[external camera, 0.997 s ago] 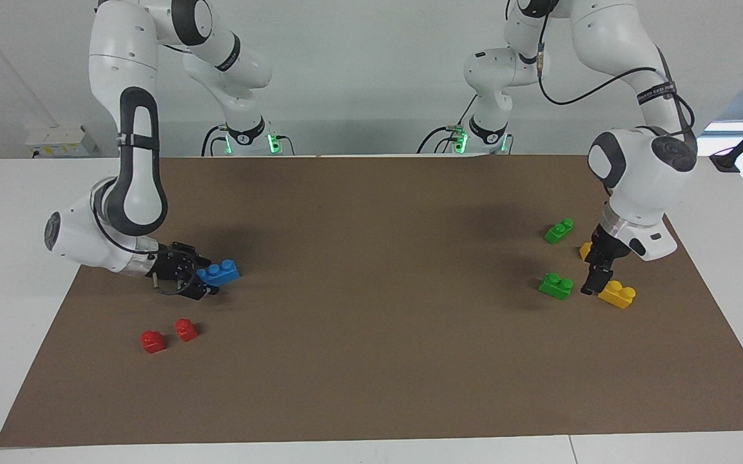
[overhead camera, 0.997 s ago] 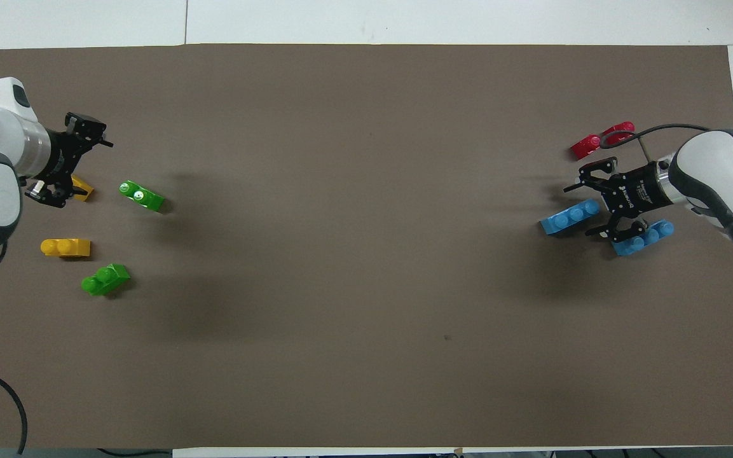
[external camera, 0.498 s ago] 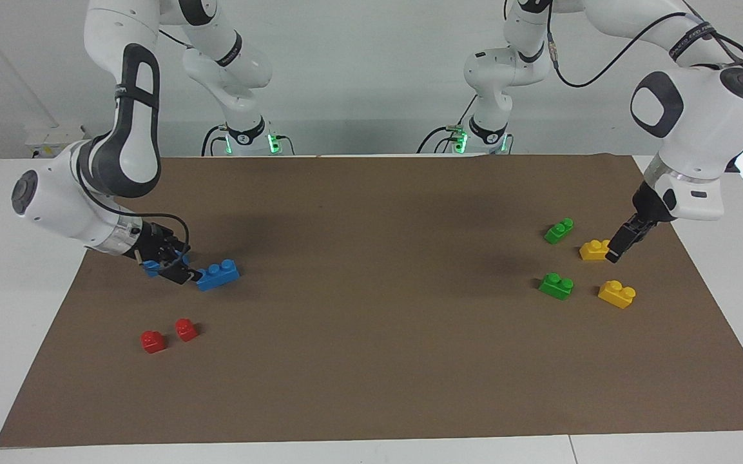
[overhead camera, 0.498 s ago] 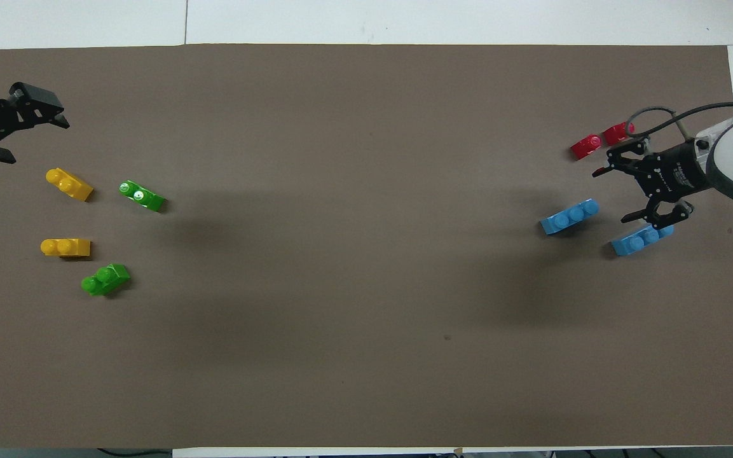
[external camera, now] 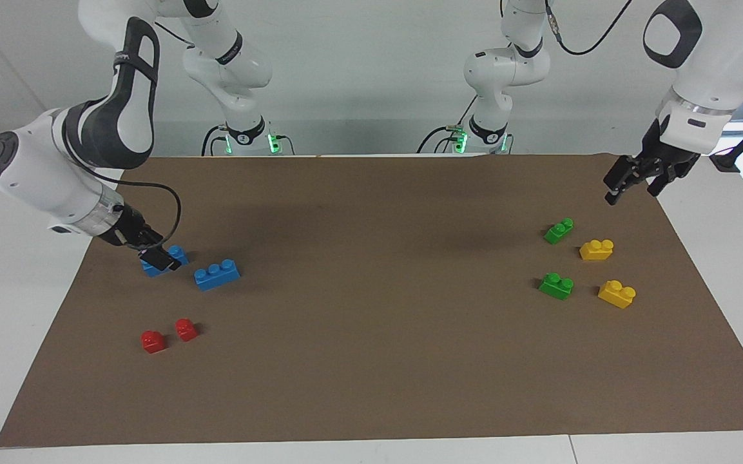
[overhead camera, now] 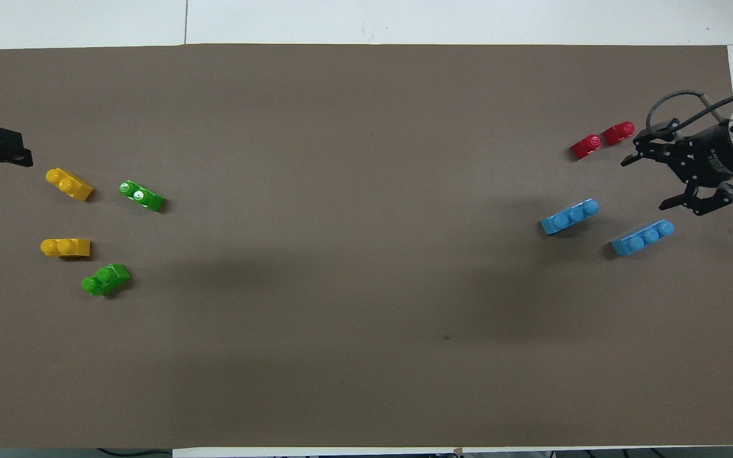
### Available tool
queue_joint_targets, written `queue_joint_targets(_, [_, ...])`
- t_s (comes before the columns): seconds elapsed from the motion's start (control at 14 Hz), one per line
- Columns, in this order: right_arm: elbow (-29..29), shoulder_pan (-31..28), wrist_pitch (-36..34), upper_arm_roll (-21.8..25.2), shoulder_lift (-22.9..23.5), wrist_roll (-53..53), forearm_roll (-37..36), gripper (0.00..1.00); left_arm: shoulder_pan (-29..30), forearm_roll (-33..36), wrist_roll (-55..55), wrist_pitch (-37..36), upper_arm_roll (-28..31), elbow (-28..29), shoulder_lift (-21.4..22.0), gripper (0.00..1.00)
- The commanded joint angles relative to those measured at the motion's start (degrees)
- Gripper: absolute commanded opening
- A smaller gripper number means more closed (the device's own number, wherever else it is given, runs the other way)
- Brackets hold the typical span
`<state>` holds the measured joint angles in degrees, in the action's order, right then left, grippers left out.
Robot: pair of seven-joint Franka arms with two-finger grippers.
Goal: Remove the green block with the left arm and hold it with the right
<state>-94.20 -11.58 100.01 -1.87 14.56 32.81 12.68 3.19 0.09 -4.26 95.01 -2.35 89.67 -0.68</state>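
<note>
The green block (external camera: 555, 285) sits on the brown mat (external camera: 371, 361) toward the left arm's end, beside a yellow brick (external camera: 617, 294); it also shows in the overhead view (overhead camera: 142, 195). A slimmer green brick (external camera: 559, 230) lies nearer to the robots. My left gripper (external camera: 632, 187) is open and empty, raised over the mat's edge, apart from all the bricks. My right gripper (overhead camera: 647, 183) is open and empty, raised over the mat's other end by a blue brick (overhead camera: 643, 236).
A second yellow brick (external camera: 597, 249) lies beside the slimmer green brick. A second blue brick (external camera: 216, 275) and two small red bricks (external camera: 153, 341) (external camera: 186, 329) lie toward the right arm's end.
My left gripper has risen from between the green block and a yellow brick and pulled back to the mat's edge. My right gripper has backed away from the two blue bricks. No brick moved.
</note>
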Motion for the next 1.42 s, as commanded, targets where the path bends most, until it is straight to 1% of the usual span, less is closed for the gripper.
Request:
queue_joint_targets(0.0, [2.8,-0.3,-2.3,-0.3,-1.5,-11.1,-3.4,1.00,-0.9,-0.4,3.2,-0.9,0.5,8.5,7.0,1.00])
queue_joint_targets(0.14, [2.7,0.6,-2.3,-0.6,-3.7,-17.1,-6.4,1.00,-1.6,-0.4,3.9,-0.2,0.4,13.3,10.5,1.00])
queue_joint_targets(0.28, [1.3,2.0,-2.7,-0.7,-7.3,-19.4,-6.7,1.00,-1.6,-0.4,3.8,-0.2,0.3,13.7,10.7,1.00])
queue_joint_targets(0.43, [-0.2,4.8,-3.7,-0.7,-10.6,-20.0,-6.7,1.00,-1.7,-0.4,3.7,1.2,0.6,11.7,9.4,1.00])
queue_joint_targets(0.5, [-0.3,6.3,-3.8,-0.7,-11.2,-21.0,-6.7,1.00,-2.5,-0.4,3.6,0.3,1.0,11.1,8.0,1.00])
queue_joint_targets(0.57, [-0.3,8.2,-4.7,-0.7,-12.0,-21.4,-6.7,1.00,-3.4,-0.5,3.6,-0.7,1.6,10.9,7.3,1.00])
queue_joint_targets(0.64, [-0.1,8.9,-5.2,-0.6,-12.6,-21.5,-6.7,1.00,-3.6,-0.8,3.6,-1.0,2.3,10.8,6.9,1.00])
queue_joint_targets(0.78, [1.0,9.1,-6.5,-0.7,-12.7,-24.1,-6.9,1.00,-3.5,-1.0,3.6,-1.1,2.3,10.8,6.7,1.00])
queue_joint_targets(0.85, [1.4,9.2,-7.5,-0.7,-12.7,-27.7,-7.2,1.00,-3.3,-1.0,3.6,-0.6,1.9,10.9,7.5,1.00])
queue_joint_targets(1.0, [1.3,9.2,-7.5,-1.2,-12.7,-32.0,-11.7,1.00,-3.5,-1.1,3.6,-0.8,2.0,11.3,7.9,1.00])
queue_joint_targets(1.21, [1.6,9.0,-8.5,-1.9,-12.9,-33.3,-12.5,1.00,-3.6,-1.1,3.5,-1.0,2.3,10.0,7.0,1.00])
queue_joint_targets(1.28, [1.2,9.0,-9.1,-1.9,-13.8,-33.1,-12.5,1.00,-3.7,-1.5,3.5,-1.2,2.3,9.0,6.7,1.00])
queue_joint_targets(1.35, [0.2,9.0,-10.3,-1.9,-15.6,-32.7,-12.5,1.00,-3.8,-1.6,3.5,-1.3,2.7,8.7,5.8,1.00])
